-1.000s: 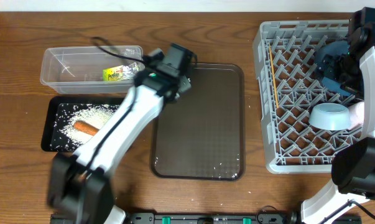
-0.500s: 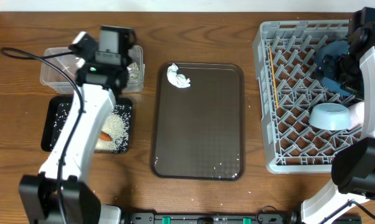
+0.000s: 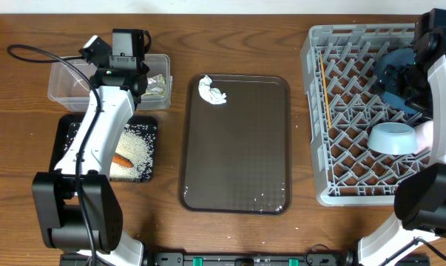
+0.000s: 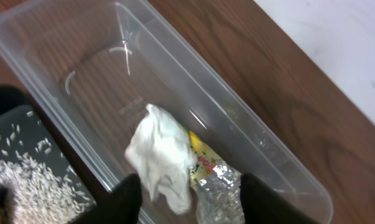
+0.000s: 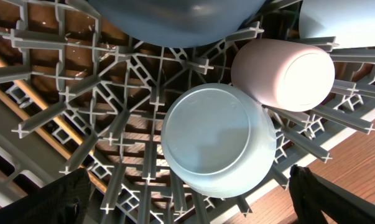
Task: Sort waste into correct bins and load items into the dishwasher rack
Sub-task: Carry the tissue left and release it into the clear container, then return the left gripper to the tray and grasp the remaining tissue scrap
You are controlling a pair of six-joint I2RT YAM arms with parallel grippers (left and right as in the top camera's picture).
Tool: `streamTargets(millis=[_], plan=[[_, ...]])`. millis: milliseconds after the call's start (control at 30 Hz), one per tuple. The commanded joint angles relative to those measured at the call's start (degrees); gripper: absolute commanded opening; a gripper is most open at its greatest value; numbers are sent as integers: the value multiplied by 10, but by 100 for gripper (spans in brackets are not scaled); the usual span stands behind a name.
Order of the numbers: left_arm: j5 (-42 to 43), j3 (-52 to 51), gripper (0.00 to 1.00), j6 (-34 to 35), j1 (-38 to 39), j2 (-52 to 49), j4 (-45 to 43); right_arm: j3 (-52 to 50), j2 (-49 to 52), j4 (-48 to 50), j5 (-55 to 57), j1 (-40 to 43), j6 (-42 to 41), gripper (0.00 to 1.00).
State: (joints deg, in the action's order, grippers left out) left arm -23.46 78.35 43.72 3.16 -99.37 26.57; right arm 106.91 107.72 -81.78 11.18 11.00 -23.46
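My left gripper (image 4: 193,208) hangs open over the clear box (image 3: 67,80). A crumpled white wad (image 4: 162,155) lies loose between its fingers, beside the foil wrapper with yellow-green print (image 4: 215,180). The black tray (image 3: 61,140) holds rice (image 3: 134,144) and the carrot (image 3: 121,159). Another white wad (image 3: 211,90) lies on the brown serving tray (image 3: 237,148). My right gripper (image 5: 203,205) is open above the upturned light-blue bowl (image 5: 215,140) in the grey rack (image 3: 319,44), touching nothing. The white cup (image 5: 283,71), dark-blue dish (image 5: 175,18) and chopsticks (image 3: 325,89) rest in the rack.
A few rice grains (image 3: 263,198) lie scattered along the brown tray's near edge. The clear box and black tray sit close together at the left, on the wooden table (image 3: 230,37). The right arm reaches over the rack's right side.
The left arm swung left from the brown tray's top corner to above the clear box. Its jaws opened and the white wad now lies in the box. The right arm stayed still.
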Motion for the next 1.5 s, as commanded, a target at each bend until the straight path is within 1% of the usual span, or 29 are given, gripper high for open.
streamTargets(millis=[0, 67, 200, 267, 333, 467, 600, 667, 733, 800, 900, 1133, 1267, 1467], plan=[[22, 3, 61, -44, -1, 2, 8, 1, -13, -1, 6, 2, 4, 99], [86, 3, 63, -61, -1, 12, 25, 1, -13, -1, 6, 2, 4, 99], [219, 3, 62, -59, 3, 40, 60, 1, -13, -1, 6, 2, 4, 99], [270, 3, 62, -58, 15, 49, 66, 1, -13, -1, 6, 2, 4, 99], [293, 3, 61, -58, 34, 52, 71, 1, -13, -1, 6, 2, 4, 99], [275, 3, 62, -71, 98, 48, 79, 1, -13, -1, 6, 2, 4, 99], [221, 3, 62, -81, 166, 40, 76, 1, -13, -1, 6, 2, 4, 99], [185, 3, 62, -65, 191, 29, 67, 1, -13, -1, 6, 2, 4, 99], [156, 3, 62, -26, 205, 11, 58, 1, -13, -1, 6, 2, 4, 99], [151, 3, 61, 20, 210, -11, 46, 1, -13, -1, 6, 2, 4, 99], [155, 3, 62, 65, 210, -49, 20, 1, -13, -1, 6, 2, 4, 99], [186, 18, 62, 66, 210, -125, -55, 1, -13, -1, 6, 2, 4, 99], [186, 21, 62, 66, 210, -159, -94, 1, -13, -1, 6, 2, 4, 99], [178, 21, 62, 76, 210, -192, -105, 1, -13, -1, 6, 2, 4, 99]])
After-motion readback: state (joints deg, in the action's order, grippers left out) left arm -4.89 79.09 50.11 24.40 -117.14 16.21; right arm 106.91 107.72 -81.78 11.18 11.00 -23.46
